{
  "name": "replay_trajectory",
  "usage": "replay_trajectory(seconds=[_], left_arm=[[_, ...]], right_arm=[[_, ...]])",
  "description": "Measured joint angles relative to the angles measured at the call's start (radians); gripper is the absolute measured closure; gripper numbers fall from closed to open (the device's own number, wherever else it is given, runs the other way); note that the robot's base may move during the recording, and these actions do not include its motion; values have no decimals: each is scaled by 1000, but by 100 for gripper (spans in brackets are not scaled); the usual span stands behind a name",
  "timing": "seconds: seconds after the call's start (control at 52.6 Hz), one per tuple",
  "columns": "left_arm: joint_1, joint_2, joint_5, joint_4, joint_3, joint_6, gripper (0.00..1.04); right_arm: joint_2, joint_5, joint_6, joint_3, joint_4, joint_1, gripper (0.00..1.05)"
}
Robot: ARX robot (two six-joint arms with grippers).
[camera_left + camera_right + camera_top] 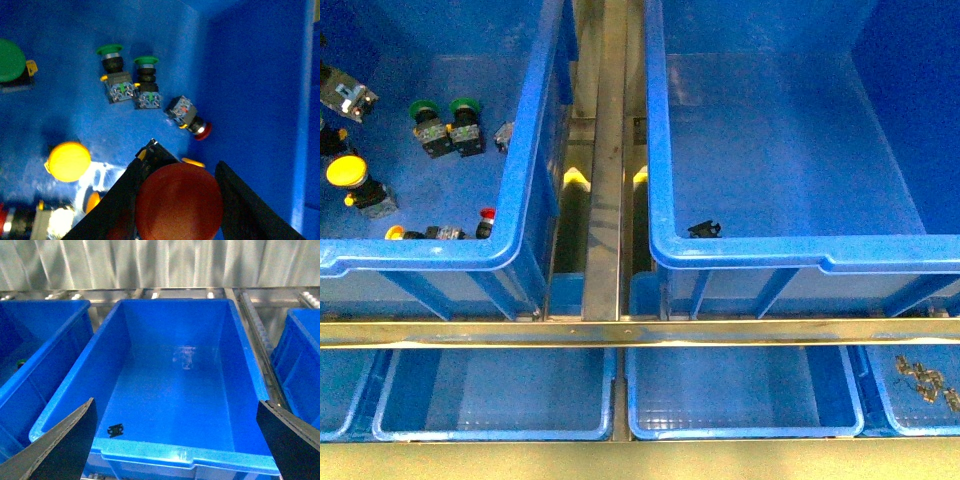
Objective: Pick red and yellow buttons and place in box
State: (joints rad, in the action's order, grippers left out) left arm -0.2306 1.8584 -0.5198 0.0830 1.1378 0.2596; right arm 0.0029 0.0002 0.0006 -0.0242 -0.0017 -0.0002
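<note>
In the left wrist view my left gripper [185, 167] is shut on the red button [178, 205]; its wide mushroom cap sits between the two dark fingers, above the floor of the left bin. The yellow button [69, 161] lies on that floor beside the gripper and also shows in the front view [347, 172]. The box [800, 262] is the large deep blue bin on the right. My right gripper [176, 402] is open and empty, hovering before the box's near rim [190, 456]. Neither gripper shows in the front view.
The left bin [520, 150] also holds two green-capped buttons [448, 112], a small red switch [487, 215], a small yellow one [395, 233] and other parts. A small black piece [704, 229] lies in the box. A metal rail [605, 150] separates the bins. Shallower blue trays [495, 432] sit below.
</note>
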Motion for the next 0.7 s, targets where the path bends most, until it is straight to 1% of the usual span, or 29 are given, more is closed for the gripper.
replay_trajectory(seconds=[0.057,0.228,0.38,0.494,0.57,0.703], left_arm=[[-5,-41,-47,-3,-26,59,70],[3,-159,-144,6,-97,241,70],[47,-236,-186,37,-158,388,70],[107,-246,-172,97,-207,504,70],[187,-235,-145,163,-212,623,70],[308,-200,-101,198,-192,715,70]], right_arm=[[0,0,0,0,0,0,7],[0,0,0,0,0,0,7],[0,0,0,0,0,0,7],[0,0,0,0,0,0,7],[0,0,0,0,0,0,7],[0,0,0,0,0,0,7]])
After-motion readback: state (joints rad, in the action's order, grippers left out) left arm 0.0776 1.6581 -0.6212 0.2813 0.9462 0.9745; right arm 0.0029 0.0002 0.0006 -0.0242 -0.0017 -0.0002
